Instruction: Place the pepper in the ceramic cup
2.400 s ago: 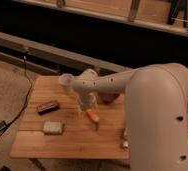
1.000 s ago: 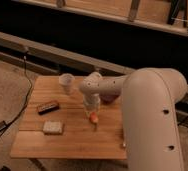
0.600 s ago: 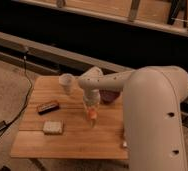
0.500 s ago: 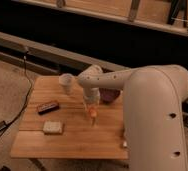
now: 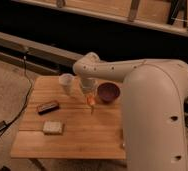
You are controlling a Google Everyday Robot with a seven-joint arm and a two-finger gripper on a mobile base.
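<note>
Camera view shows the claw (image 5: 90, 94) clamped on the pepper (image 5: 91, 102), between the ceramic cup (image 5: 66, 83) and maroon bowl (image 5: 108, 93), inside neither.

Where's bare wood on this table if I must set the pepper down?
The wooden table is bare in front of the slender orange pepper, from the tan square pad to the white arm. The back strip is crowded: small white ceramic cup, the gripper shut on the pepper, dark maroon round bowl. A dark rectangular block takes the left.
</note>
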